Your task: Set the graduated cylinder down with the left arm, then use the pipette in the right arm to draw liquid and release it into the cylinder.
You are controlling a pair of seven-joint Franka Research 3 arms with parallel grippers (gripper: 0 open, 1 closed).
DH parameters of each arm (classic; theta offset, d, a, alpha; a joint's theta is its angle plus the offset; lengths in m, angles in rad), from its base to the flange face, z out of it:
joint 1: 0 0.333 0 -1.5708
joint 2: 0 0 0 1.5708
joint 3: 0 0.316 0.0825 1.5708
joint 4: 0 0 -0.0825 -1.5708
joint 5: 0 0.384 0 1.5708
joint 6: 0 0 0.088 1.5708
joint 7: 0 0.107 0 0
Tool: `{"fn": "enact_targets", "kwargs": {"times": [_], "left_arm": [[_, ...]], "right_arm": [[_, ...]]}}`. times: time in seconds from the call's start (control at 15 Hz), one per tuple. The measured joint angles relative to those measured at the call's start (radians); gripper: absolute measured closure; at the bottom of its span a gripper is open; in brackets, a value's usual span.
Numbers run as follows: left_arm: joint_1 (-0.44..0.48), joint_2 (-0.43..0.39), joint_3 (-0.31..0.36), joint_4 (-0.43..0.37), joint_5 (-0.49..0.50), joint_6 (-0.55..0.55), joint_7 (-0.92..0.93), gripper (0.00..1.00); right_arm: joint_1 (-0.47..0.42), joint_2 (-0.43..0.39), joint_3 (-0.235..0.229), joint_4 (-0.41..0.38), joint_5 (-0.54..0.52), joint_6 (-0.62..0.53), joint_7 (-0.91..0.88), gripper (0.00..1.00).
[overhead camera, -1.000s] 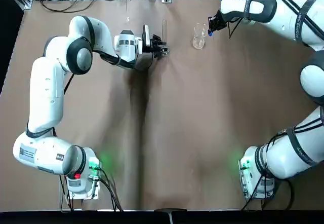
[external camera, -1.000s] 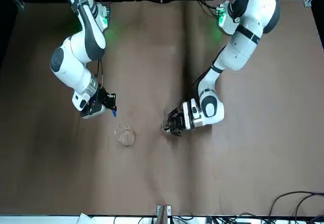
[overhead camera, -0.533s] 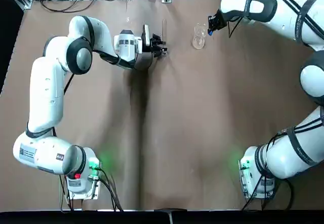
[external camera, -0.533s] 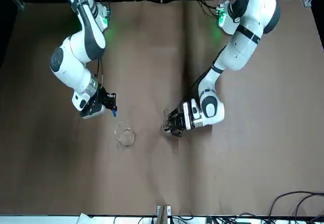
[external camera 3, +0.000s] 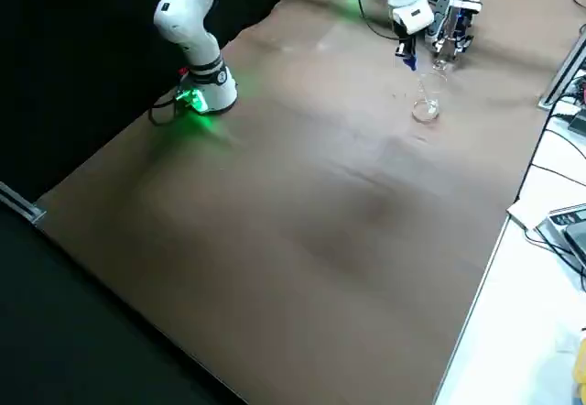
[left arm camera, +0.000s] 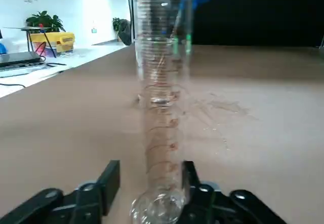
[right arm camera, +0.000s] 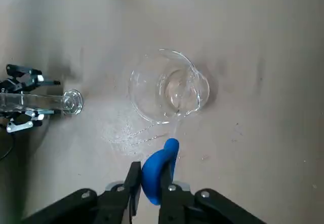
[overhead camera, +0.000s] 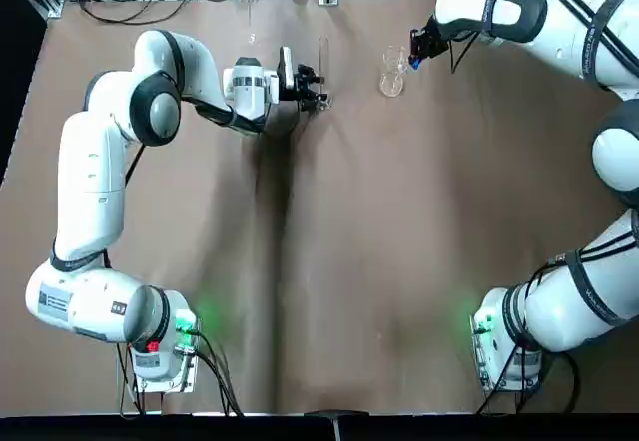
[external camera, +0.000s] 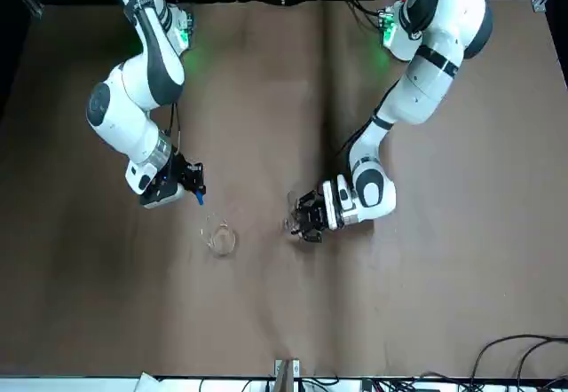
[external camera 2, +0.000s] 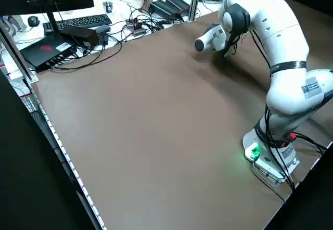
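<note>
Chief risk: tipping of the cylinder (left arm camera: 163, 82). It stands upright on the bench (right arm camera: 263, 158), between the parted fingers of the left gripper (left arm camera: 151, 167), which is released at the bench's far side. One finger is very near the glass; contact cannot be confirmed. A sideways withdrawal could catch the slim tube and topple it on its small foot; a straight retreat is advised.

The right gripper (right arm camera: 152, 168) is clamped on the blue bulb of the pipette (right arm camera: 170, 154), beside the beaker (right arm camera: 172, 89). Early pressure on the bulb could spill drops; a poorly aligned tip could strike either rim. The cylinder's narrow mouth allows little error.

Containers: the beaker is upright, apart from the cylinder; its liquid level cannot be established. Contents of cylinder and pipette likewise cannot be determined. Droplets (right arm camera: 132, 139) lie on the bench near the beaker, a possible slip hazard.
</note>
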Motion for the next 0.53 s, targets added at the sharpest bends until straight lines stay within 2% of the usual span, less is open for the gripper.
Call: {"fn": "enact_targets", "kwargs": {"times": [0.07, 0.13, 0.2, 0.27, 0.53], "left_arm": [[0.007, 0.0, 0.0, 0.0, 0.0, 0.0, 0.0, 0.28], [0.014, 0.0, 0.001, -0.001, 0.0, 0.0, 0.0, 0.24], [0.022, 0.0, 0.001, -0.002, 0.0, 0.001, -0.001, 0.1], [0.029, 0.0, 0.001, -0.005, 0.0, 0.001, -0.001, 0.01], [0.071, -0.028, 0.006, -0.047, 0.011, 0.02, -0.036, 0.0]], "right_arm": [[0.0, 0.0, 0.0, 0.001, 0.0, 0.0, 0.0, 0.79], [0.0, 0.0, 0.0, 0.003, 0.0, 0.0, 0.001, 0.79], [0.0, 0.0, -0.001, 0.004, 0.0, 0.0, 0.001, 0.79], [0.0, 0.0, -0.001, 0.005, 0.0, 0.0, 0.002, 0.79], [0.0, 0.0, -0.002, 0.009, 0.0, -0.001, 0.003, 0.79]]}}
